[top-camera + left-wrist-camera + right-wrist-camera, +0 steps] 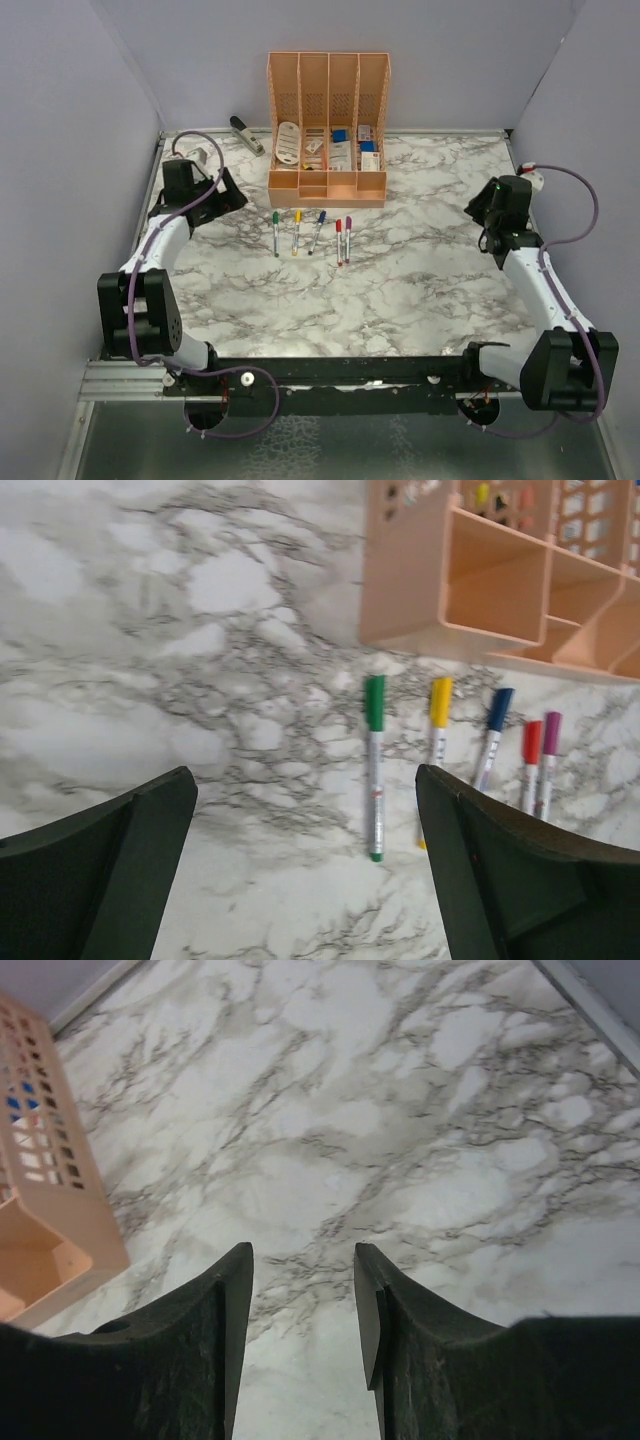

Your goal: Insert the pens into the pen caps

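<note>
My left gripper point(305, 780) hangs spread and empty by the left edge of the desk point(400, 290), and my right gripper point(300, 1255) hangs open and empty by the right edge. Five pens point(374, 770) lie in a row toward the far edge, and their caps point(374, 702) seem to be on already. I judge that only a check that they are seated remains.

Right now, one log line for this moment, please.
left gripper: open, empty; right gripper: open, empty; pens: five in row before organizer; pen caps: on pens

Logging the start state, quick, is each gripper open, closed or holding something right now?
Left gripper: open wide, holding nothing.
Right gripper: open, narrower gap, holding nothing.
</note>
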Controlling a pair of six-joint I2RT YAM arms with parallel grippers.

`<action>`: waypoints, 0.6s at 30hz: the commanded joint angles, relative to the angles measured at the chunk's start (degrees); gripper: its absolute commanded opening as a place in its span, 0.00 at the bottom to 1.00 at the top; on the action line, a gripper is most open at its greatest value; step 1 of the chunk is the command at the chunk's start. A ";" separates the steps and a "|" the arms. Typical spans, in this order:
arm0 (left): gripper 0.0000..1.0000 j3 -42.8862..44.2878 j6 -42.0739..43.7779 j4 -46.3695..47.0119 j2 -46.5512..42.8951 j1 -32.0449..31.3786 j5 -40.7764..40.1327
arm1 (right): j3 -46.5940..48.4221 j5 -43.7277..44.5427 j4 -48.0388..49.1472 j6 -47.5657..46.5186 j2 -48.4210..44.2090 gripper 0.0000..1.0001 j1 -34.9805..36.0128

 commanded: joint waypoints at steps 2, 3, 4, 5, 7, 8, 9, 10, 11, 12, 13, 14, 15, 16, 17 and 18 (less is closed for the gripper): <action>0.98 -0.37 5.19 -3.66 -3.44 10.18 -1.03 | -2.31 -6.76 -0.71 0.17 -0.03 0.45 -8.26; 0.99 -0.53 5.62 -4.28 -3.62 11.48 -1.70 | -2.46 -5.97 -0.78 -0.38 -0.14 0.45 -8.39; 0.99 -0.86 6.41 -4.70 -3.73 12.56 -1.75 | -2.70 -5.39 -0.68 -0.78 -0.33 0.45 -8.40; 0.99 -1.15 7.49 -4.95 -3.89 13.30 -1.74 | -3.01 -4.74 -0.12 -1.20 -0.80 0.46 -8.40; 0.99 -1.87 8.53 -5.29 -4.02 13.74 -4.02 | -3.66 -4.14 0.81 -2.02 -1.80 0.46 -8.40; 0.99 -2.19 8.72 -5.42 -4.13 13.90 -4.98 | -3.92 -3.92 1.05 -2.31 -2.17 0.46 -8.40; 0.99 -2.87 8.99 -5.15 -4.37 13.86 -5.18 | -4.05 -3.83 1.19 -2.50 -2.35 0.46 -8.40; 0.99 -3.56 9.00 -4.61 -4.81 13.89 -5.35 | -4.09 -3.75 1.16 -2.55 -2.45 0.46 -8.40; 0.99 -4.20 8.74 -4.20 -5.16 13.91 -5.86 | -4.10 -3.89 1.02 -2.58 -2.43 0.46 -8.40; 0.99 -4.62 8.80 -3.86 -5.33 13.88 -5.92 | -4.14 -4.14 0.97 -2.52 -2.27 0.46 -8.40; 0.99 -4.98 9.21 -3.70 -5.38 13.92 -5.76 | -4.26 -4.31 0.96 -2.45 -2.12 0.46 -8.40; 0.99 -5.29 9.63 -3.72 -5.36 13.85 -5.71 | -4.35 -4.41 0.99 -2.26 -2.07 0.46 -8.40; 0.99 -5.55 10.03 -3.73 -5.40 13.87 -5.69 | -4.36 -4.53 0.97 -2.19 -1.97 0.46 -8.40; 0.99 -5.80 10.52 -3.80 -5.38 13.89 -5.52 | -4.48 -4.54 0.90 -2.15 -1.83 0.46 -8.40; 0.99 -5.94 10.75 -3.84 -5.54 13.89 -5.17 | -4.57 -4.50 0.88 -2.14 -1.85 0.46 -8.40; 0.99 -6.29 10.95 -3.59 -5.74 13.88 -4.50 | -4.67 -4.37 0.88 -2.13 -1.85 0.46 -8.40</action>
